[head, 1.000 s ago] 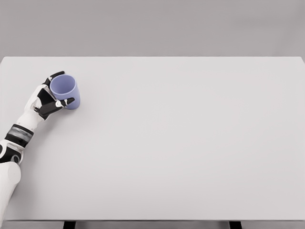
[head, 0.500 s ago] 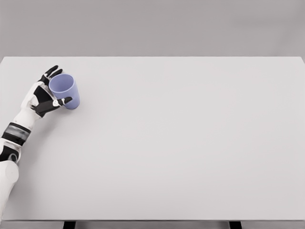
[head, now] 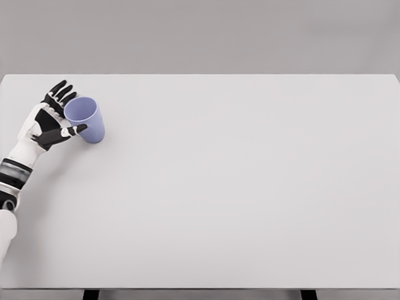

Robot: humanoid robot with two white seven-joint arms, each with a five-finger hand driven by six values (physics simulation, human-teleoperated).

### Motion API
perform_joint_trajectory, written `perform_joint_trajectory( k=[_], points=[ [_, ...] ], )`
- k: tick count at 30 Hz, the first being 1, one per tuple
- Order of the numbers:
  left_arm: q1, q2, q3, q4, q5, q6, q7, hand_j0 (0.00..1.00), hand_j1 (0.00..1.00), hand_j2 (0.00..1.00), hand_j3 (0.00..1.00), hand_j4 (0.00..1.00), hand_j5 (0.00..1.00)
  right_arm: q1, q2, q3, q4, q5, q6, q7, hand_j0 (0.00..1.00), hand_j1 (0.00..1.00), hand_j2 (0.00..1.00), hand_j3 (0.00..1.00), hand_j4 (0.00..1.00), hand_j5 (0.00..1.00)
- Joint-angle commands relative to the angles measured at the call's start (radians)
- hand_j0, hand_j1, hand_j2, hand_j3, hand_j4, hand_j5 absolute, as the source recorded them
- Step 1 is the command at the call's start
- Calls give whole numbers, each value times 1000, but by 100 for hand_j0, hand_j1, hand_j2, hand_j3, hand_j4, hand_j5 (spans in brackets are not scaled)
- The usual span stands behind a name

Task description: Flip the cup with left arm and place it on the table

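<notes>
Cup (head: 86,121), lavender-blue plastic, handleless, stands upright on the white table (head: 237,187) near the far left corner, mouth facing up and slightly toward the camera. Its wall carries no readable writing, logo or label; the table surface and the grey backdrop are equally unmarked.

Left hand (head: 50,119) sits just beside the cup on its left side. Fingers (head: 57,90) are spread and extended past the far side of the rim; the thumb (head: 74,130) reaches toward the near side of the cup wall. The hand is unclenched and grips nothing. Whether the thumb tip touches the cup cannot be determined from the head view.

Left forearm runs down to the lower left and is cut off by the picture's left edge. The cup's base contact with the table is hard to make out on its left side, where the thumb overlaps it. Two dark table supports (head: 91,294) show only as stubs at the bottom edge.
</notes>
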Motion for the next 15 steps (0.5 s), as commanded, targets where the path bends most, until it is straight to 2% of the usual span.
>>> perform_joint_trajectory(
  k=[1, 9, 15],
  points=[
    [0, 13, 4, -3, 6, 0, 0, 99, 99, 99, 99, 99, 99, 0, 0, 0, 0, 0, 0, 0, 100, 100, 100, 100, 100, 100],
    [40, 67, 18, -63, 9, -2, 0, 100, 100, 100, 100, 100, 100, 0, 0, 0, 2, 0, 0, 0, 100, 100, 100, 100, 100, 100],
    [74, 133, 41, -147, 25, -3, 0, 100, 100, 100, 100, 100, 100, 0, 0, 0, 0, 0, 0, 0, 100, 100, 100, 100, 100, 100]
  ],
)
